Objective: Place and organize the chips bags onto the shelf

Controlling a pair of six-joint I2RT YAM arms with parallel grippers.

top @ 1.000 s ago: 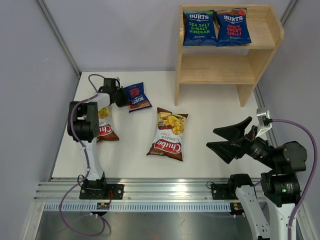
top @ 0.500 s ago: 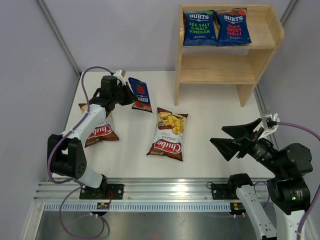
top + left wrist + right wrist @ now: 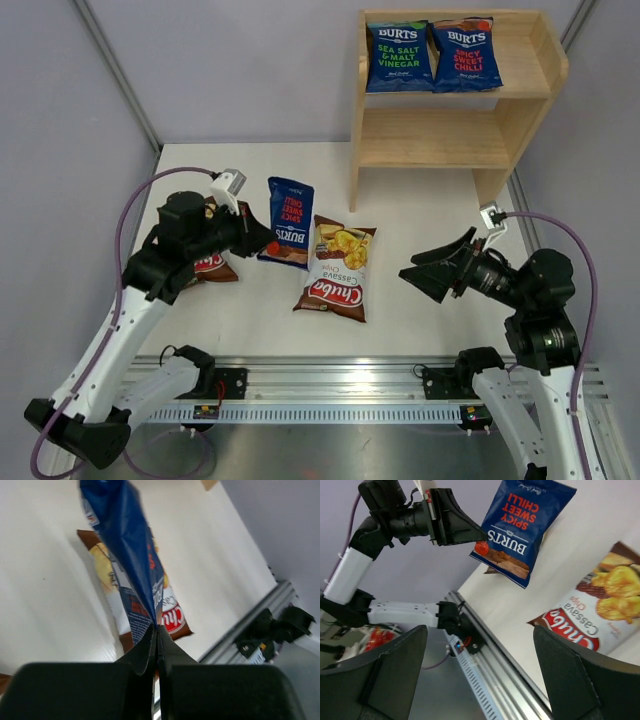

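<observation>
My left gripper (image 3: 252, 236) is shut on the edge of a dark blue BURTS chilli bag (image 3: 288, 222), holding it up above the table; the same bag (image 3: 127, 540) (image 3: 522, 527) hangs edge-on in the left wrist view. Under it lies a brown-white Chuba bag (image 3: 336, 267) (image 3: 592, 611) at the table's middle. Another Chuba bag (image 3: 208, 264) is partly hidden under the left arm. Two BURTS bags (image 3: 398, 56) (image 3: 465, 54) stand on the top tier of the wooden shelf (image 3: 520, 100). My right gripper (image 3: 425, 270) is open, empty, right of the middle Chuba bag.
The shelf's lower tier (image 3: 430, 137) holds nothing. Grey walls close in the white table (image 3: 420, 215) on three sides. An aluminium rail (image 3: 320, 385) with the arm bases runs along the near edge.
The left arm has lifted the blue bag and carried it rightward and nearer, over the middle Chuba bag's corner. The right gripper has moved left and down, staying open.
</observation>
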